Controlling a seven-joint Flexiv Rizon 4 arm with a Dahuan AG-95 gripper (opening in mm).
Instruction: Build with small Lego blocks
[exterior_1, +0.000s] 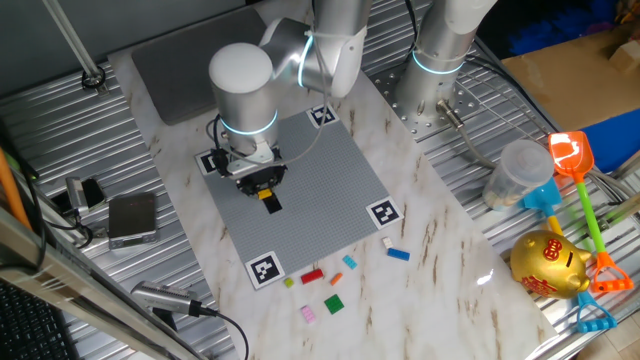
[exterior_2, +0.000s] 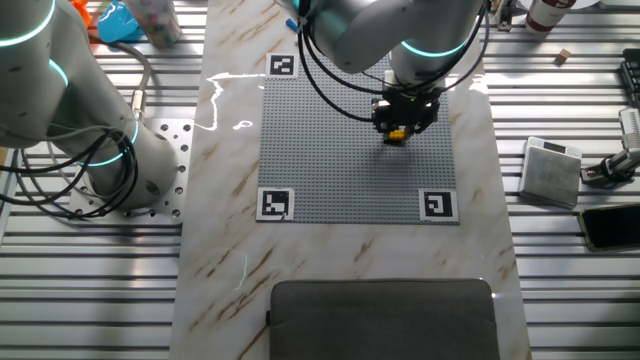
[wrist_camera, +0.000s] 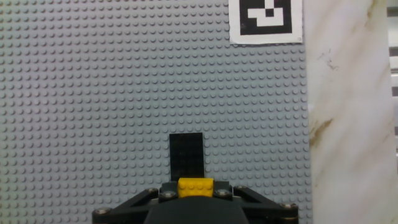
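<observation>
My gripper (wrist_camera: 195, 194) is shut on a small yellow Lego block (wrist_camera: 195, 185), low over the left part of the grey studded plate (exterior_1: 320, 180). In the hand view a black block (wrist_camera: 186, 155) lies flat on the plate just ahead of the yellow one. The other fixed view has the gripper (exterior_2: 400, 128) with the yellow block (exterior_2: 397, 135) at its tip. Loose blocks lie on the marble in front of the plate: red (exterior_1: 312, 276), blue (exterior_1: 399, 254), light blue (exterior_1: 350, 262), green (exterior_1: 333, 305), pink (exterior_1: 309, 314).
Black-and-white markers (exterior_1: 383, 212) sit at the plate's corners. A grey pad (exterior_1: 190, 60) lies behind the plate. A second arm's base (exterior_1: 440, 70) stands at the back right. Plastic toys and a gold piggy bank (exterior_1: 548, 265) are at the right, small devices (exterior_1: 132, 218) at the left.
</observation>
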